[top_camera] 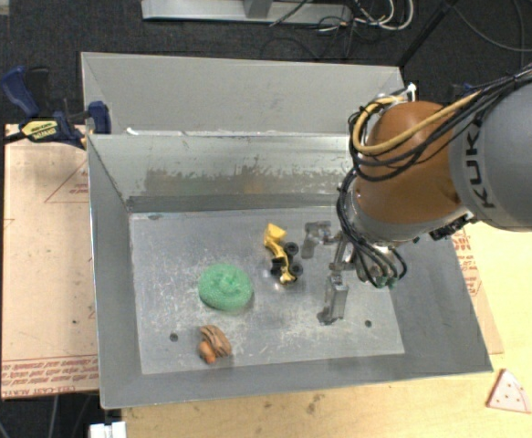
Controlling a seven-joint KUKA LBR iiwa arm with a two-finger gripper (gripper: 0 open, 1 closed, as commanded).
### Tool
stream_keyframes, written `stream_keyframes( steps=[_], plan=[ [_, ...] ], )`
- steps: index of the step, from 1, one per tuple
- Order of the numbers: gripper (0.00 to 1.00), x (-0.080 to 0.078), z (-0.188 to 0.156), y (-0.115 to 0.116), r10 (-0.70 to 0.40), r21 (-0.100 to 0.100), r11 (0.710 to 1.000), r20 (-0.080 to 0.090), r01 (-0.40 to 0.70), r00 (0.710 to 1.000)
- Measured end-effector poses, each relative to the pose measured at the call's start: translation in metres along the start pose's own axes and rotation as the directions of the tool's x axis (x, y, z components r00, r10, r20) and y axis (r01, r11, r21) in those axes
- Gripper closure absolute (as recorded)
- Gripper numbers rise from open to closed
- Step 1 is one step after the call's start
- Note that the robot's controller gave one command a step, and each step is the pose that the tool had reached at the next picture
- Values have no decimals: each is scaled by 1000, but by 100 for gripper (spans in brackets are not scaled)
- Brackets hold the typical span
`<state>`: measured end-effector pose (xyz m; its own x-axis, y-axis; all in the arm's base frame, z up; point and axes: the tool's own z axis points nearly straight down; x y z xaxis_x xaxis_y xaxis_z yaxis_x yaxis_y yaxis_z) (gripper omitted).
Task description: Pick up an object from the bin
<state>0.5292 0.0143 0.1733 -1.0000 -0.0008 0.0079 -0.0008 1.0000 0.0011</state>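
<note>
My gripper [321, 276] hangs low over the bin floor, right of the middle, open, with bare metal between its fingers. Just to its left lies a small yellow and black toy vehicle [281, 255], close to the upper fingertip [310, 242] but outside the gap. The lower fingertip [329, 312] rests near the floor. A green round, lumpy soft thing [225, 286] lies further left. A small brown and orange object [213, 343] sits near the bin's front wall.
The arm with its orange cover and cables comes in from the right and hides the bin's right rear part. The loose things lie well apart from one another on the floor.
</note>
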Motion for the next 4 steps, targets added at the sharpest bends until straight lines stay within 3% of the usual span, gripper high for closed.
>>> stream_keyframes(
  steps=[1, 2, 3, 4],
  plan=[
    [0, -2, -4, 0, 1, 0, 1000, 9, -1, 1000],
    [0, -33, 36, -2, 193, -4, 981, 18, -192, 981],
    [0, -57, 52, 1, 172, 0, 985, 9, -172, 985],
    [0, -60, 50, 0, 220, -2, 975, 11, -220, 975]
  ],
)
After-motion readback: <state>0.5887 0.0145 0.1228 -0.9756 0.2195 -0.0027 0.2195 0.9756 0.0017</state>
